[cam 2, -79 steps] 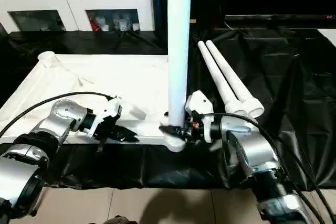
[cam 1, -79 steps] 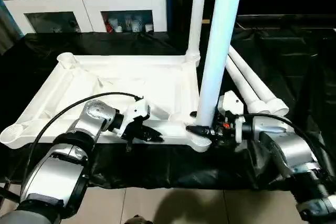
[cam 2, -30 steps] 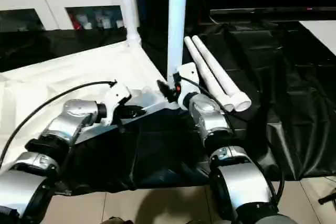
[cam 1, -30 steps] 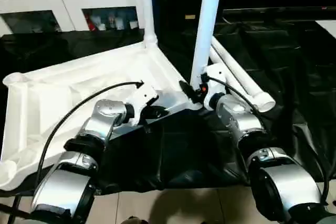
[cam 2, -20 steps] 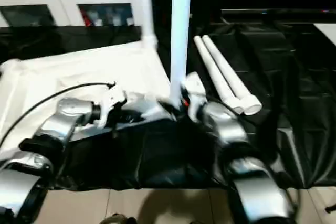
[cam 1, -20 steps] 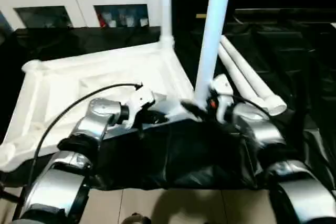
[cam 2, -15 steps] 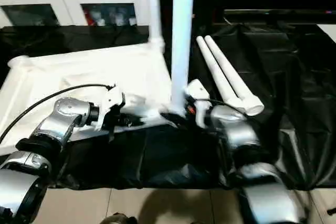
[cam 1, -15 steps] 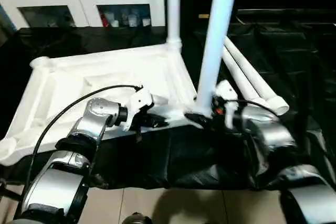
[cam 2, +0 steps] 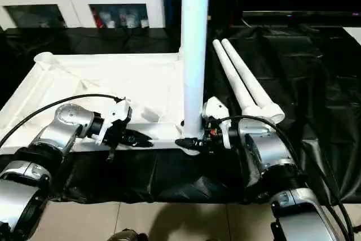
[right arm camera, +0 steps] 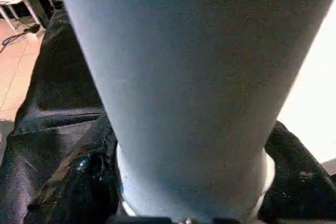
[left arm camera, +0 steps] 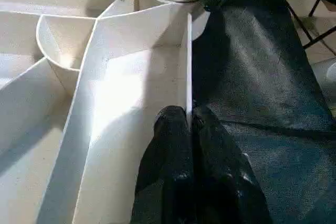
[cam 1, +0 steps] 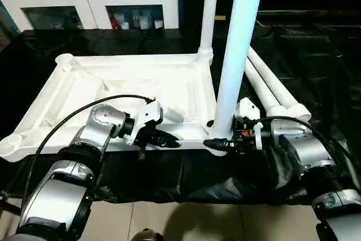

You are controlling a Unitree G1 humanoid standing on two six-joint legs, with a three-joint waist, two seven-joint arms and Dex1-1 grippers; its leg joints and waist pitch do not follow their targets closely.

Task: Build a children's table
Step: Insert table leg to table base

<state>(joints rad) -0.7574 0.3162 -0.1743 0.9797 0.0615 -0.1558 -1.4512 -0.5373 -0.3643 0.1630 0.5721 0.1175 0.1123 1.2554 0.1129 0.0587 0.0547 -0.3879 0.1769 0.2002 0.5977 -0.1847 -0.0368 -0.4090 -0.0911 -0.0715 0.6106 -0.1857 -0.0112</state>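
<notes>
The tabletop [cam 1: 113, 91] lies underside-up on black sheeting. The left gripper [left arm camera: 188, 121] pinches its near rim; the right gripper [cam 1: 217, 139] clamps the near-right leg [cam 1: 234, 55] at its socket. Risk: an off-axis push could jam or unseat the leg.

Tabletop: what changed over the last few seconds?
The tabletop was swung a second ago, right near corner pushed away; it is now back square. The left claw stays clamped on its near rim, the right claw on the near leg. Loose legs unmoved.
</notes>
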